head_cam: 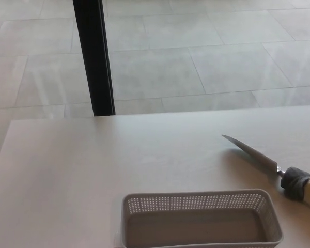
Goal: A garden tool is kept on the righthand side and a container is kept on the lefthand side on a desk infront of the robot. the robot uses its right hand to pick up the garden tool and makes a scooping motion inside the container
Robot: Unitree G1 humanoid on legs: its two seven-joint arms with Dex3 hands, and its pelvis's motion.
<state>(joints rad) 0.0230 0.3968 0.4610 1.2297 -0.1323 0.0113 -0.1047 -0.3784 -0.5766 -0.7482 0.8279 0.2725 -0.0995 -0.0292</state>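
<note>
Head view: a narrow metal-bladed garden tool (258,156) is being shown lying diagonally, handle rightward, right of the grey perforated plastic container (199,218), neither hand being visible, their fingers untellable.

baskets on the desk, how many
1: a grey perforated basket at the near edge of the desk, left of the garden tool. Its near side is cut off by the frame.

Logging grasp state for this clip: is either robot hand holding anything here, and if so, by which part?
Nothing is held. Neither robot hand is in view. The garden tool lies on the desk, right of the container, untouched.
</note>
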